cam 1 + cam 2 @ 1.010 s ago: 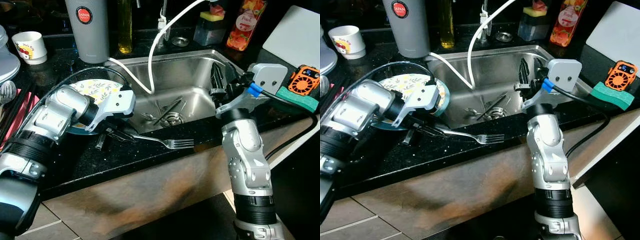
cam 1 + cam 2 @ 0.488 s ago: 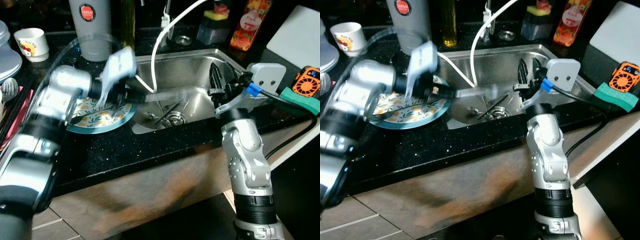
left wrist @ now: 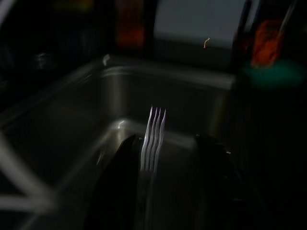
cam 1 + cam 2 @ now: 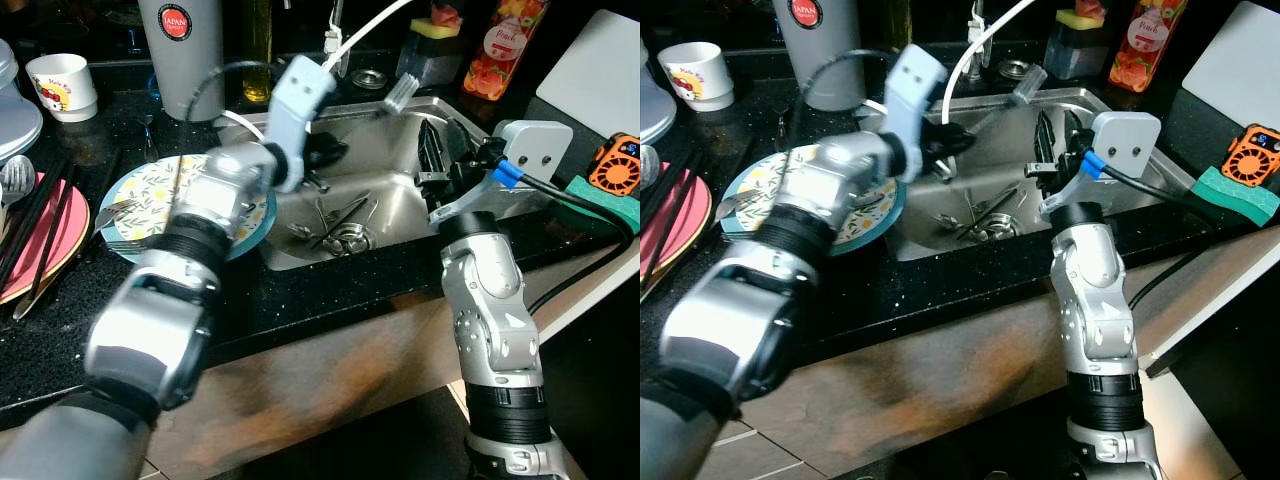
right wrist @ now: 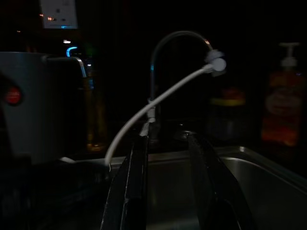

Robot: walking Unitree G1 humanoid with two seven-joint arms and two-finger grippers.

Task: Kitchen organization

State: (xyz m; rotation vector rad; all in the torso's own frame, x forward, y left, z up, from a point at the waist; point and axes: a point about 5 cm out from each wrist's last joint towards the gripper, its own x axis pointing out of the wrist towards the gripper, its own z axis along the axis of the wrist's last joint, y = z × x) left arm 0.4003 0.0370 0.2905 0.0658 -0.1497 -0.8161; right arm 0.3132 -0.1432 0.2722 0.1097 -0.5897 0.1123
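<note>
Left gripper (image 4: 325, 155): you hold the fork (image 4: 398, 92) over the sink (image 4: 395, 135), blurred.
Right gripper (image 4: 440, 165): fingers apart, holding nothing, at the sink's right rim.

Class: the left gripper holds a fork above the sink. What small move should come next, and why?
Probably lower the fork and open the left gripper to drop it. It hangs over the sink, where other cutlery already lies by the drain. The right gripper waits open at the sink's edge.
</note>
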